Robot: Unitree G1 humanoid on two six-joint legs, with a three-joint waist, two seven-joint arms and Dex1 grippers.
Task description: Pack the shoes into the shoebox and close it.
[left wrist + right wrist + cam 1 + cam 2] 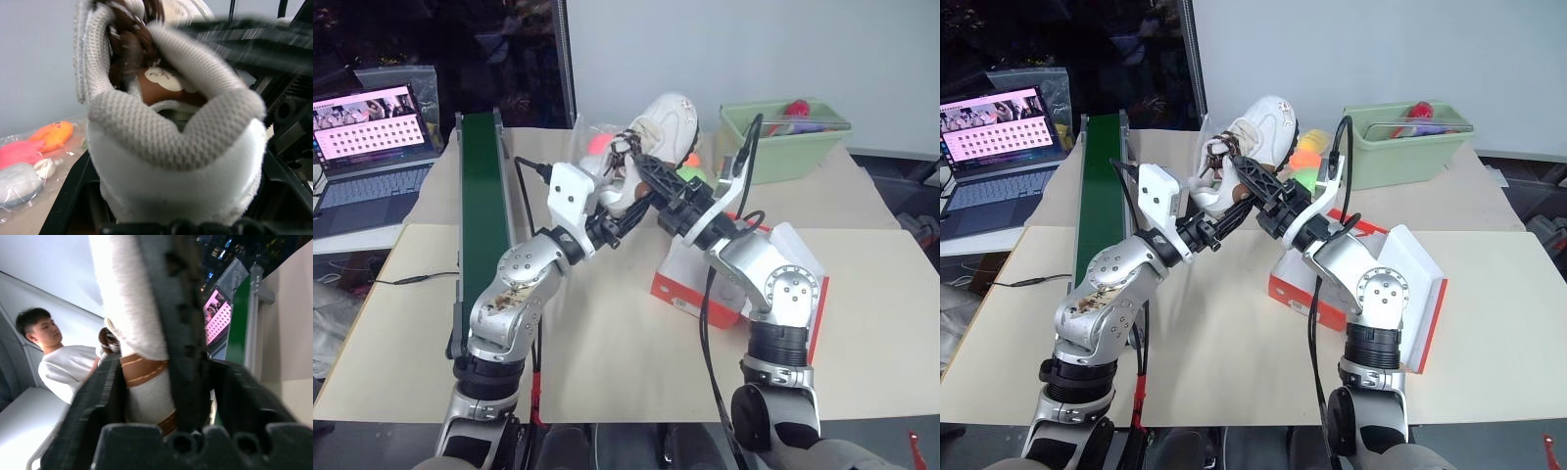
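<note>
A white sneaker with dark laces [668, 116] hangs in the air above the middle of the table, toe up and away from me. My left gripper [625, 203] is shut on its heel [176, 147], which sits between the black fingers. From the right, my right gripper [646, 176] is closing on the same shoe, with its fingers [88, 401] around it. The orange-red shoebox [690, 286] stands open on the table below my right arm. Its white-lined lid [803, 257] is swung out to the right. The arm hides the box's inside.
A pale green bin [783, 147] stands at the back right. A clear bag of colourful soft toys [34, 152] lies behind the shoe. A green conveyor [480, 196] runs along the left, with a laptop [372, 127] beyond it. A person [54, 362] stands nearby.
</note>
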